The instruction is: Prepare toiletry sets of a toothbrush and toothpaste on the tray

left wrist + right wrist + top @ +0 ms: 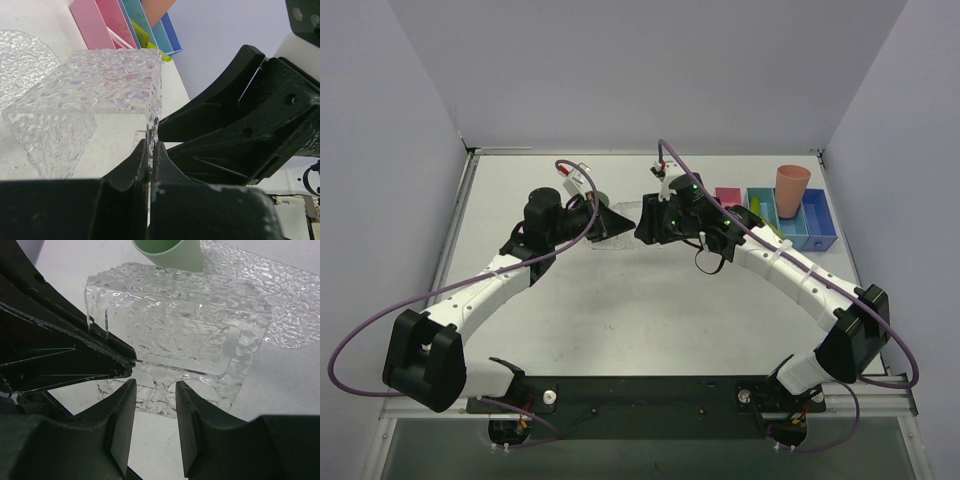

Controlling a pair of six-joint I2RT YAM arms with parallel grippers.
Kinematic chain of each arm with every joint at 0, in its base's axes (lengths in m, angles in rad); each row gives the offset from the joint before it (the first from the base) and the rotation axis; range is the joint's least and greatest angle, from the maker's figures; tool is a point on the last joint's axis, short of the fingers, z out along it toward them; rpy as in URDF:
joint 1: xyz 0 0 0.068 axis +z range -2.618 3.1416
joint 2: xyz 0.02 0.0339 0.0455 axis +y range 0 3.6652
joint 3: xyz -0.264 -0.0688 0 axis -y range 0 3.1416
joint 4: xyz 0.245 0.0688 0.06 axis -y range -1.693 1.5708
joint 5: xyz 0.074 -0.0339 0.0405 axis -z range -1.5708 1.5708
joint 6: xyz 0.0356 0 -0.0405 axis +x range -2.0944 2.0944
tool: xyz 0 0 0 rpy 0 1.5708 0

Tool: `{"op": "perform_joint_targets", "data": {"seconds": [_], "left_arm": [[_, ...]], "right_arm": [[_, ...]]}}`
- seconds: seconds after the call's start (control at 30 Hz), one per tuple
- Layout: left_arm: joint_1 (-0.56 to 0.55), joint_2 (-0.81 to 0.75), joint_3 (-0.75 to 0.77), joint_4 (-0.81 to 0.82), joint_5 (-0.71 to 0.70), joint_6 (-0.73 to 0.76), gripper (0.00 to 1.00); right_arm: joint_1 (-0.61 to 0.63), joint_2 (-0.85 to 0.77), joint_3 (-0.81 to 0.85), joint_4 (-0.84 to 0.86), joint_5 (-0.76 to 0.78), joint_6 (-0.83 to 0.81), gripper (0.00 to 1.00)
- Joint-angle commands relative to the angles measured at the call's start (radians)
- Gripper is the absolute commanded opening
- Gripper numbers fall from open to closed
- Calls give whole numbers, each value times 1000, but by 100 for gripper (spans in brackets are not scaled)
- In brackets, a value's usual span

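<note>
My left gripper (151,150) is shut on the rim of a clear bumpy holder with round holes and holds it tilted up off the table. In the right wrist view this holder (190,325) stands just beyond my open right gripper (154,390), its near edge in front of the gap between the fingers, with the left fingers (65,355) pinching its left rim. A second clear bumpy piece with a rounded end (280,305) lies flat behind it. A pale toothbrush (117,39) and a lime-green tube (142,35) lie in the bins. From above, both grippers meet at the holder (618,228).
A green cup (170,252) stands right behind the held holder. Pink (727,196), teal (761,205) and blue (817,225) bins sit in a row at the back right, with a salmon cup (792,190) standing among them.
</note>
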Motion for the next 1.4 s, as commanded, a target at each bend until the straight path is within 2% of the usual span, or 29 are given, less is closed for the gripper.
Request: {"op": "perform_joint_targets", "data": {"seconds": [0.0, 0.5, 0.6, 0.77, 0.97, 1.0, 1.07, 1.1, 1.23, 1.37], "left_arm": [[0, -13, 7, 78, 21, -2, 0], [0, -10, 3, 90, 23, -4, 0], [0, -11, 1, 90, 21, -4, 0], [0, -8, 6, 85, 21, 5, 0], [0, -13, 39, 17, 12, 70, 1], [0, -14, 44, 7, 10, 79, 10], [0, -17, 59, -25, -2, 102, 21], [0, -19, 64, -36, -6, 109, 30], [0, -22, 85, -70, -13, 140, 52], [0, -36, 99, -109, -3, 203, 63]], "right_arm": [[3, 10, 21, 48, 10, 24, 32], [7, 37, -9, 97, 28, 54, 25], [7, 46, -9, 98, 37, 59, 19], [9, 48, -11, 92, 59, 62, 0], [6, 7, -28, 91, 114, 53, 0], [6, -6, -29, 89, 123, 47, 0], [-2, -16, -29, 85, 136, 42, 0], [-3, -21, -31, 75, 140, 36, 0], [-26, -27, -29, 54, 156, 33, 0], [-51, -30, -23, 23, 169, 27, 0]]}}
